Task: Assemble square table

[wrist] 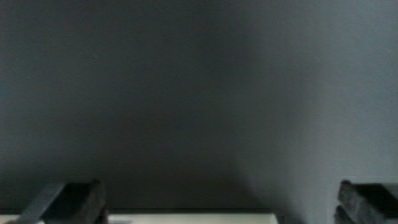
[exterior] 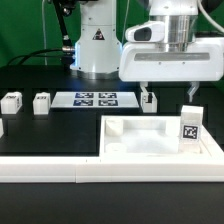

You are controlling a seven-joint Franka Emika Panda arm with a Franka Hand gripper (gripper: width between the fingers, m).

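Note:
The square table top [exterior: 150, 138], a white tray-like piece, lies on the black table at the front right of the exterior view. A white block with a black-white tag [exterior: 190, 124] stands upright at its right side. Two small white leg blocks [exterior: 11, 101] [exterior: 41, 103] stand at the left, and a third [exterior: 1, 127] is cut off by the left edge. My gripper [exterior: 170, 95] hangs open and empty just above the top's far edge. In the wrist view the gripper [wrist: 221, 205] shows two dark fingertips [wrist: 71, 205] wide apart with nothing between them, over blurred dark table and a pale strip [wrist: 178, 217].
The marker board [exterior: 95, 99] lies flat behind the table top, in front of the robot's white base [exterior: 95, 45]. A long white border rail [exterior: 100, 166] runs along the front edge.

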